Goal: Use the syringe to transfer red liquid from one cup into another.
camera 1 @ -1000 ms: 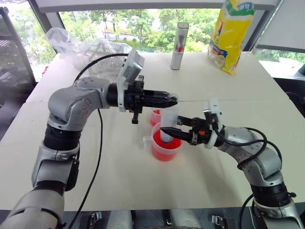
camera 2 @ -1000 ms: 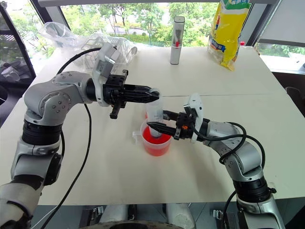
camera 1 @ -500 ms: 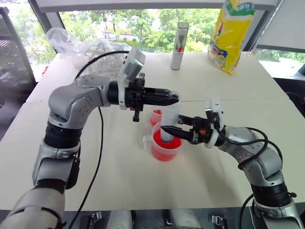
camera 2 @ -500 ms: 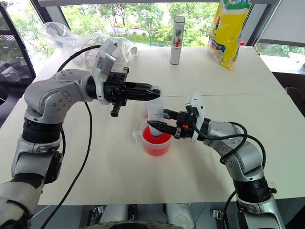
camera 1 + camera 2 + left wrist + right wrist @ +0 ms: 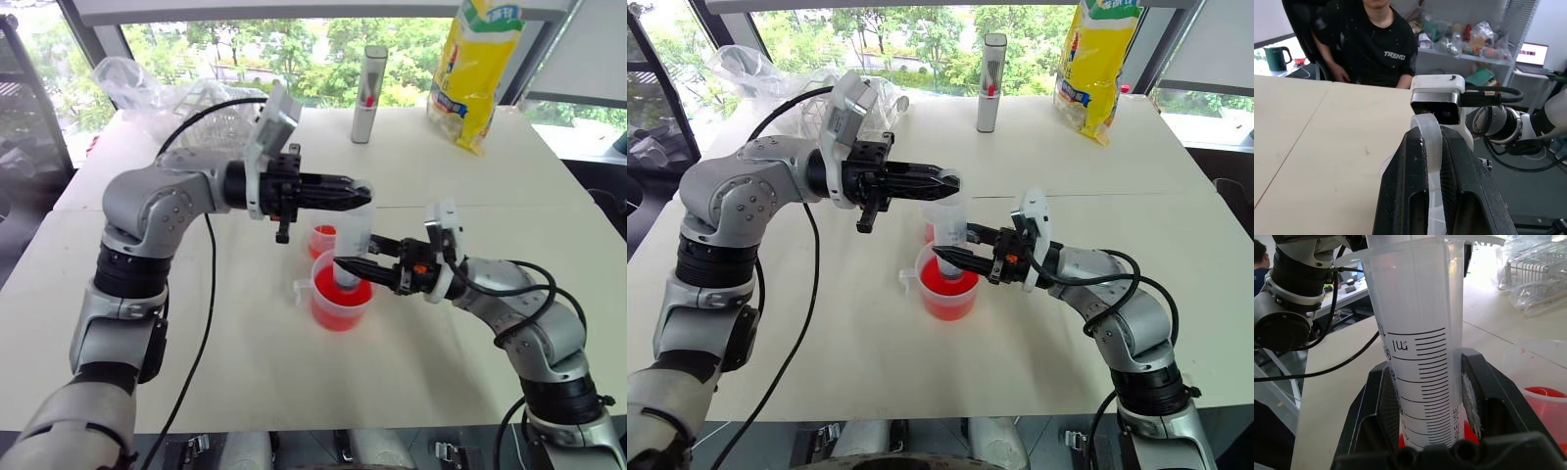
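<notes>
Syringe (image 5: 350, 245) upright in handled beaker (image 5: 340, 299) of red liquid (image 5: 338, 305). Right end effector (image 5: 340, 264) clamps syringe barrel just above beaker rim. Left end effector (image 5: 364, 193) pinches plunger top, directly above right one. Smaller cup (image 5: 321, 239) just behind beaker on surface (image 5: 245, 362).

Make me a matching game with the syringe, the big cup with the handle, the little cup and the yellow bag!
Things:
1. syringe
2. big handled cup
3. little cup
4. yellow bag

Places:
A. far edge of the table, by the window
B. just behind the big cup
C. held upright by both grippers
D. under the syringe, full of red liquid

Pairs: 1-C, 2-D, 3-B, 4-A
</notes>
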Robot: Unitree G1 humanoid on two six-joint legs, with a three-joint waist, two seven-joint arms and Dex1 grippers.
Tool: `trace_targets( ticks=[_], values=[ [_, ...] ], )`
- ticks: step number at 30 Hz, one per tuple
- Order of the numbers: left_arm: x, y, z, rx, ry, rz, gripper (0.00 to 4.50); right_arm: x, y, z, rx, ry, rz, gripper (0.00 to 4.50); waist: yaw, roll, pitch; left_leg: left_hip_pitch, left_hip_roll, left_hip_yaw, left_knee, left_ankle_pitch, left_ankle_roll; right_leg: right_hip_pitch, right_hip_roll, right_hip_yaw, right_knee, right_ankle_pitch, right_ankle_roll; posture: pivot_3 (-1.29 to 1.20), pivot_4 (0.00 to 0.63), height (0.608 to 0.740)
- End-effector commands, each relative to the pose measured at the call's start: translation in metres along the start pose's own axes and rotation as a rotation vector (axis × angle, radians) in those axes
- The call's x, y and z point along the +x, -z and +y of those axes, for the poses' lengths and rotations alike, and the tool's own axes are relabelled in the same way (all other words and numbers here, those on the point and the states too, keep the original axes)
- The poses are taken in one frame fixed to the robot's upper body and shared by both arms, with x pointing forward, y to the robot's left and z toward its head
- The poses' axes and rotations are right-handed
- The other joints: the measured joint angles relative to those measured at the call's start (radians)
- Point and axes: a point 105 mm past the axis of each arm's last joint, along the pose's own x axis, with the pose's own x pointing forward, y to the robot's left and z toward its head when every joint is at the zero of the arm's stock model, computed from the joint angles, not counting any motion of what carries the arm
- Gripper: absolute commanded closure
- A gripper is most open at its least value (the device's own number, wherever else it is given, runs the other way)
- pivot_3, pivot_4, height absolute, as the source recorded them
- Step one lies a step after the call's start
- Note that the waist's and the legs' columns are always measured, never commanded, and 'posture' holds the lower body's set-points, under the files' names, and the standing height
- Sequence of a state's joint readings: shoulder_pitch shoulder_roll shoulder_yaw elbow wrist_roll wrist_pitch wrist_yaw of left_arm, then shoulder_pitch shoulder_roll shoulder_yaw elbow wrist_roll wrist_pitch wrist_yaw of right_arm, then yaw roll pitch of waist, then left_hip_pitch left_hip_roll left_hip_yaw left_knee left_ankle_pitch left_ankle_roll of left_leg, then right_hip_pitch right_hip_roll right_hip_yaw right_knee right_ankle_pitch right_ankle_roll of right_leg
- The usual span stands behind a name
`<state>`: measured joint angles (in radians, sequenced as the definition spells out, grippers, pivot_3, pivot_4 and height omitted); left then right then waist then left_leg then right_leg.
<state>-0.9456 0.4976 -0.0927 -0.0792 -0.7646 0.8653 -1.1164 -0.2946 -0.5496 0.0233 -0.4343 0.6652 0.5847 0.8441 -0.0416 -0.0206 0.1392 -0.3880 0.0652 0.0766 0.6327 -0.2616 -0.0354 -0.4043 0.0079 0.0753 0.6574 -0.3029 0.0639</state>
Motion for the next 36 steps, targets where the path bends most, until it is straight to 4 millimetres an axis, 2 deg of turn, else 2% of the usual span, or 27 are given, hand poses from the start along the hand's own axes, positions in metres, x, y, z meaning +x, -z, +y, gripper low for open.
trace_targets(
  ticks=[1,36],
  values=[
    [-0.0096,-0.0359,0.0013,0.133,-0.048,-0.082,4.48,0.0026,0.0068,0.0157,0.018,-0.076,0.035,3.12,0.0,0.0,0.0,0.0,0.0,0.0,0.0,0.0,0.0,0.0,0.0,0.0,0.0,0.0,0.0,0.0,0.15,0.74],
    [-0.0137,-0.0406,0.0049,0.154,-0.07,-0.085,4.48,0.0031,0.0094,0.0178,0.028,-0.098,0.05,3.12,0.0,0.0,0.0,0.0,0.0,0.0,0.0,0.0,0.0,0.0,0.0,0.0,0.0,0.0,0.0,0.0,0.15,0.74]
  ],
)
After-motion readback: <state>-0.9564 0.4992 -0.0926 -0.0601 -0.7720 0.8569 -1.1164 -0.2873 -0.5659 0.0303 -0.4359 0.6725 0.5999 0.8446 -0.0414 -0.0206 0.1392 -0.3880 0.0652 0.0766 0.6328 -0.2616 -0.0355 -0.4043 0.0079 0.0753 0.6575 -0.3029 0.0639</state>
